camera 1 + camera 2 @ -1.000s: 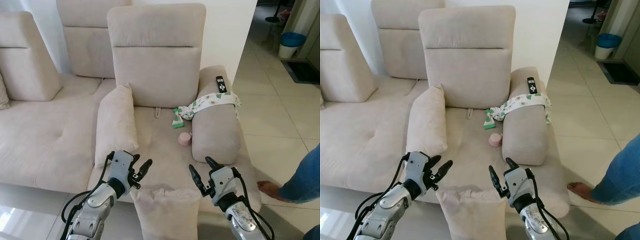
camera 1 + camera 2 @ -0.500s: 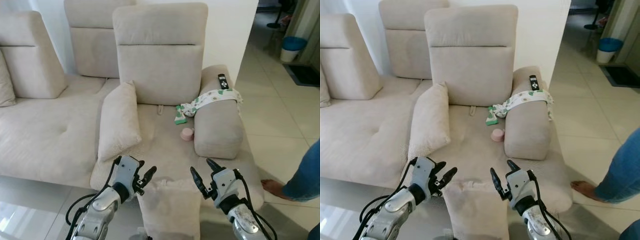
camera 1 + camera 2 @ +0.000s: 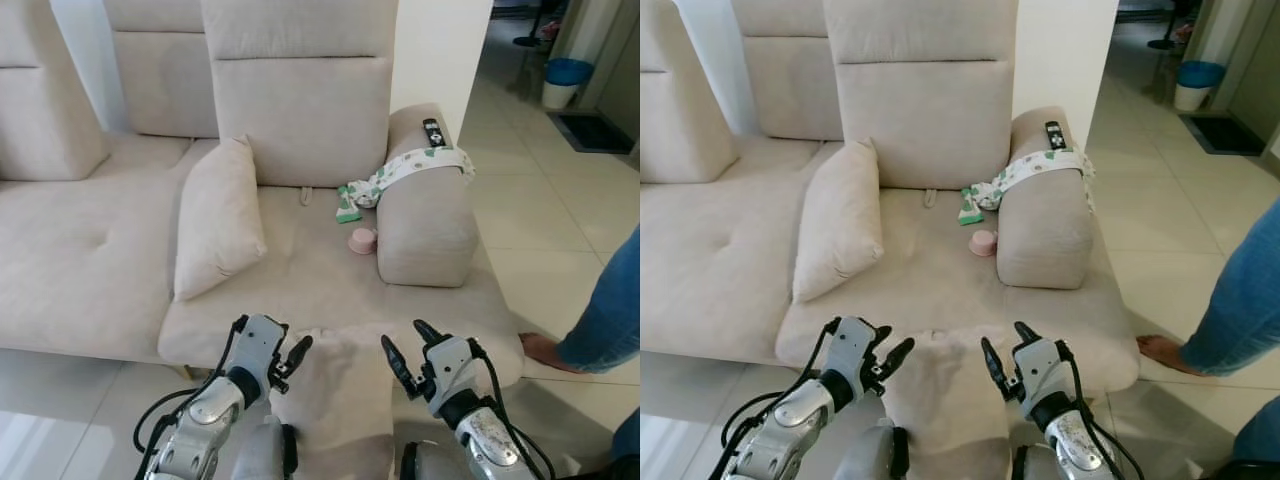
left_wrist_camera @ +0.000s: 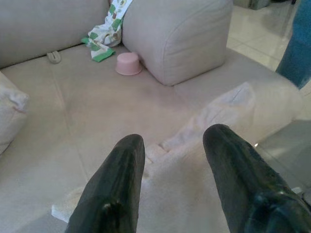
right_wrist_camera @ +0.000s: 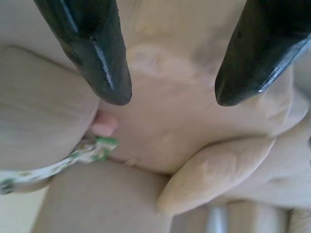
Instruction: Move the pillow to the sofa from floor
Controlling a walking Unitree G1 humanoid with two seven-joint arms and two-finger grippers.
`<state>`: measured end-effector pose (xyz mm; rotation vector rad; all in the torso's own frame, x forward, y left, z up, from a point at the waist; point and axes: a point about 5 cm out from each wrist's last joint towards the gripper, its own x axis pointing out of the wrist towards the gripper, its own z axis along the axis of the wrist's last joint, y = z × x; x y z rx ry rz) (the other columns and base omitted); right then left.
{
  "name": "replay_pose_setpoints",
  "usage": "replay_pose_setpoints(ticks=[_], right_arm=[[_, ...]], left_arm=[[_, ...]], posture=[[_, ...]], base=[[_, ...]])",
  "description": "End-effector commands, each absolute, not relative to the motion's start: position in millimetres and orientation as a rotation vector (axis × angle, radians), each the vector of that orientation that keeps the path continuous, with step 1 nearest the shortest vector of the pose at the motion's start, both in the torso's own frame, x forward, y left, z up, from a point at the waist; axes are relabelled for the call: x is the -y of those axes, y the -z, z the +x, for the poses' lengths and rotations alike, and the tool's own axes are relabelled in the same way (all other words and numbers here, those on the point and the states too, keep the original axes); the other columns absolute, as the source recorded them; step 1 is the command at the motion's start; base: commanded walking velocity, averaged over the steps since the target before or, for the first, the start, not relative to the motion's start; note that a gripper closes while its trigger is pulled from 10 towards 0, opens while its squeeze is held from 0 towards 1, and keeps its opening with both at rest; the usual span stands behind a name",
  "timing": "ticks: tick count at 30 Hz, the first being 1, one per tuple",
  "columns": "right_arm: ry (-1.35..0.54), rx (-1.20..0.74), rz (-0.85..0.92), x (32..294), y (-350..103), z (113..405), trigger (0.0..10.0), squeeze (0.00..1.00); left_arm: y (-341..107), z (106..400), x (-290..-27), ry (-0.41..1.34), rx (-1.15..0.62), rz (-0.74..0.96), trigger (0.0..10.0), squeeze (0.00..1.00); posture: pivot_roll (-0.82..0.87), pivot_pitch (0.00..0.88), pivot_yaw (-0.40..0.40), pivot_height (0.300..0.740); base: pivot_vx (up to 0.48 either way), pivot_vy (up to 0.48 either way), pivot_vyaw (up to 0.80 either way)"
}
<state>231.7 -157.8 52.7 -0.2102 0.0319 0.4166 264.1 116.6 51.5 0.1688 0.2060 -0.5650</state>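
A beige pillow point(image 3: 340, 400) stands upright between my two arms, and its top edge lies against the front edge of the beige sofa seat point(image 3: 300, 270). My left gripper point(image 3: 283, 348) is open at the pillow's left side. On the pillow's right side my right gripper point(image 3: 402, 336) is also open. In the left wrist view the two black fingers point(image 4: 114, 184) stand apart over the pillow point(image 4: 194, 160), with nothing clamped between them. The right wrist view shows its fingers point(image 5: 92, 43) spread above the seat.
A second beige pillow point(image 3: 215, 215) leans on the seat at the left. A pink cup point(image 3: 362, 240), a green patterned cloth point(image 3: 400, 172) and a remote point(image 3: 434, 132) lie by the armrest point(image 3: 428, 215). A person's bare foot point(image 3: 545, 350) and blue-clad leg point(image 3: 610, 310) stand on the right.
The view has tilted down and drawn closer to the sofa. The pillow between my arms has stayed in place, and its top still meets the seat's front edge. Both grippers stay open.
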Motion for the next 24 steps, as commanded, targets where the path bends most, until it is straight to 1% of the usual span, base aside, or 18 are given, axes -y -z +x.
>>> replay_pose_setpoints(ticks=[1,3,5,6,7,11,12,15,17,18,22,23,24], right_arm=[[-0.444,-0.072,-0.236,158,-49,234,10.0,0.00],[-0.482,-0.139,-0.347,169,-43,239,10.0,0.00],[-0.482,-0.139,-0.347,169,-43,239,10.0,0.00],[-0.501,-0.176,-0.458,182,-42,245,10.0,0.00],[-0.508,-0.182,-0.496,186,-43,248,10.0,0.00],[-0.529,-0.183,-0.550,191,-45,252,10.0,0.00],[-0.553,-0.182,-0.576,192,-46,254,10.0,1.00],[-0.592,-0.172,-0.636,194,-49,261,10.0,1.00],[-0.589,-0.170,-0.689,196,-50,268,10.0,1.00],[-0.589,-0.170,-0.689,196,-50,268,10.0,1.00],[-0.603,-0.160,-0.772,191,-51,280,10.0,1.00],[-0.623,-0.160,-0.789,187,-51,285,10.0,0.00],[-0.637,-0.160,-0.799,184,-50,288,10.0,0.00]], left_arm=[[-54,267,-118,0.558,-0.192,0.219,10.0,0.00],[-55,270,-119,0.541,-0.195,0.294,10.0,0.00],[-55,270,-119,0.541,-0.195,0.294,10.0,0.00],[-57,274,-119,0.529,-0.201,0.357,10.0,0.00],[-60,275,-118,0.533,-0.196,0.370,10.0,0.00],[-64,276,-114,0.553,-0.180,0.388,10.0,0.00],[-66,275,-112,0.564,-0.171,0.394,10.0,0.00],[-67,274,-108,0.581,-0.163,0.409,10.0,0.00],[-67,273,-106,0.584,-0.160,0.421,10.0,0.00],[-67,273,-106,0.584,-0.160,0.421,10.0,0.00],[-67,271,-106,0.581,-0.160,0.438,10.0,0.00],[-67,270,-106,0.581,-0.161,0.445,10.0,0.00],[-67,270,-106,0.580,-0.162,0.451,10.0,0.00]], posture=[[0.04,0.000,0.077,0.590],[0.04,0.000,0.077,0.590],[0.04,0.000,0.077,0.590],[0.04,0.000,0.080,0.590],[0.04,0.000,0.078,0.590],[0.04,0.000,0.078,0.590],[0.04,0.000,0.078,0.590],[0.06,0.000,0.077,0.590],[0.06,0.000,0.076,0.590],[0.06,0.000,0.076,0.590],[0.07,0.000,0.080,0.590],[0.08,0.000,0.082,0.590],[0.08,0.000,0.082,0.590]], base=[[0.000,0.000,0.00],[0.000,0.000,0.00],[0.000,0.000,0.00],[0.000,0.000,0.00],[0.000,0.000,0.00],[0.000,0.000,0.00],[0.000,0.000,0.00],[0.000,0.000,0.00],[0.000,0.000,0.00],[0.000,0.000,0.00],[0.000,0.000,0.00],[0.000,0.000,0.00],[0.000,0.000,0.00]])
